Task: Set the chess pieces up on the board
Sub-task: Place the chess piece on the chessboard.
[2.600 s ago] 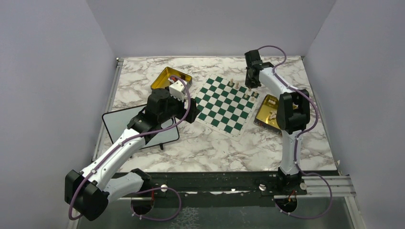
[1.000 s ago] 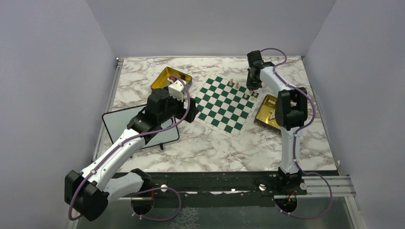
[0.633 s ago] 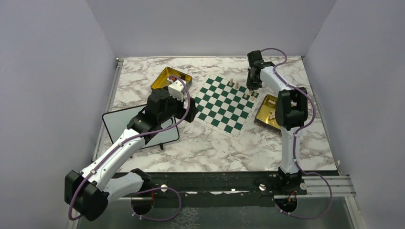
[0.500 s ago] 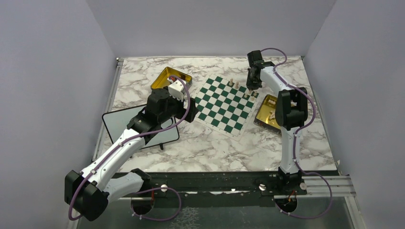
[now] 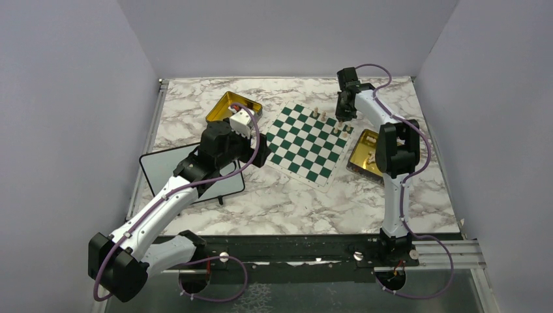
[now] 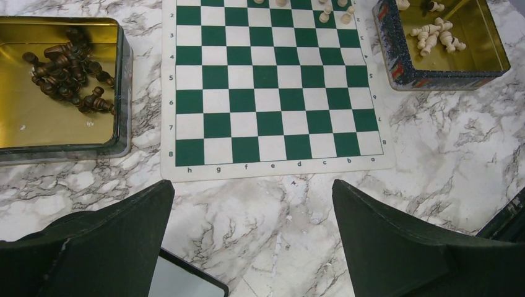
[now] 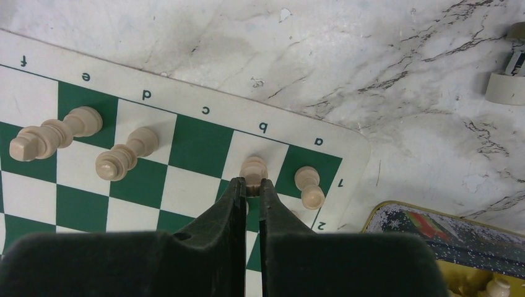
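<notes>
While right jaws, almost closed, pinch pale piece [image 7: 253, 170] upright on back-row white square at board's [image 7: 186, 148] 1 o'clock corner, likely seating it beside placed pieces [image 7: 127, 154], left jaws hang wide open, empty, off board's 9 o'clock edge, probably keeping clear. Dark pieces [image 6: 65, 77] lie in tin [image 6: 124, 74].

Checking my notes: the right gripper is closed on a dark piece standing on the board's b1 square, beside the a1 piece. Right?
Not quite. The right wrist view shows the piece in the right gripper is pale beige, not dark. The rest holds: the gripper is closed on it, on square b1 of the board, beside the a1 piece.
</notes>
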Motion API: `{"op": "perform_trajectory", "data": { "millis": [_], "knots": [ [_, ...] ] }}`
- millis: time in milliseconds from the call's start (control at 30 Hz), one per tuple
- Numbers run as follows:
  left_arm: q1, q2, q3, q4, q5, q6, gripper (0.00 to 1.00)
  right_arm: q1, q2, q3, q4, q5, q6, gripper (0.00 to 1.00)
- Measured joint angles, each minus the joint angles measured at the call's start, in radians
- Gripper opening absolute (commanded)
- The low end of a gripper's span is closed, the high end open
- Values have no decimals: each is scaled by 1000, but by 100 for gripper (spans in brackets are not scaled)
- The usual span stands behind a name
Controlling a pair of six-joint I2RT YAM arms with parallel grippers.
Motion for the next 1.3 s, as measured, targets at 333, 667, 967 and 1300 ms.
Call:
{"op": "perform_trajectory", "data": {
  "millis": [333, 667, 967, 1300],
  "knots": [
    [0, 0, 0, 0, 0, 0, 99, 0, 0, -1, 0, -4, 4, 16],
    [0, 0, 0, 0, 0, 0, 99, 0, 10, -2, 1, -18, 7, 23],
    [0, 0, 0, 0, 0, 0, 99, 0, 13, -2, 0, -18, 6, 24],
    [0, 0, 0, 0, 0, 0, 99, 0, 13, -2, 0, -17, 5, 21]
  ]
}}
